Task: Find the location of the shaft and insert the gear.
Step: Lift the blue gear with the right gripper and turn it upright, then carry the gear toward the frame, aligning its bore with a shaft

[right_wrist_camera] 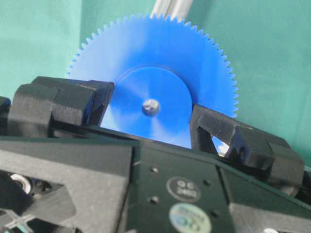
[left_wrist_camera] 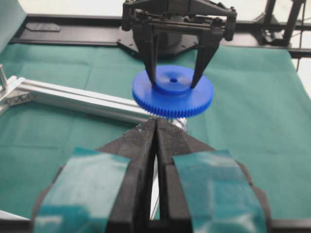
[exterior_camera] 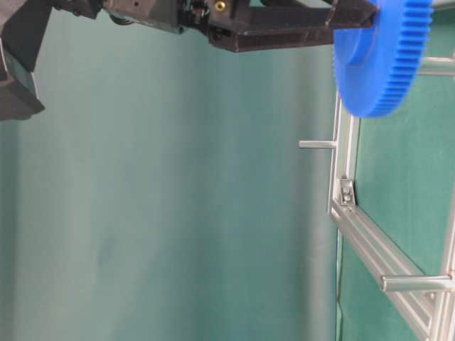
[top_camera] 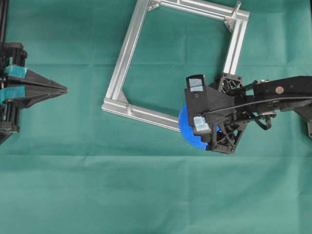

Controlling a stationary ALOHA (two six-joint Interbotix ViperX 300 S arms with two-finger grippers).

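Blue plastic toothed gear (left_wrist_camera: pixel 173 91) sits clamped by its raised hub between the right gripper's (left_wrist_camera: pixel 174 83) black fingers, above the near corner of the square aluminium frame (top_camera: pixel 127 54) on the green cloth (top_camera: pixel 146 185). Through its centre hole, a silvery dot shows. Left gripper (top_camera: pixel 62 89) rests apart, jaws pressed together.

Square aluminium frame (top_camera: pixel 122 63) with bare pins, on green cloth (top_camera: pixel 97 185)
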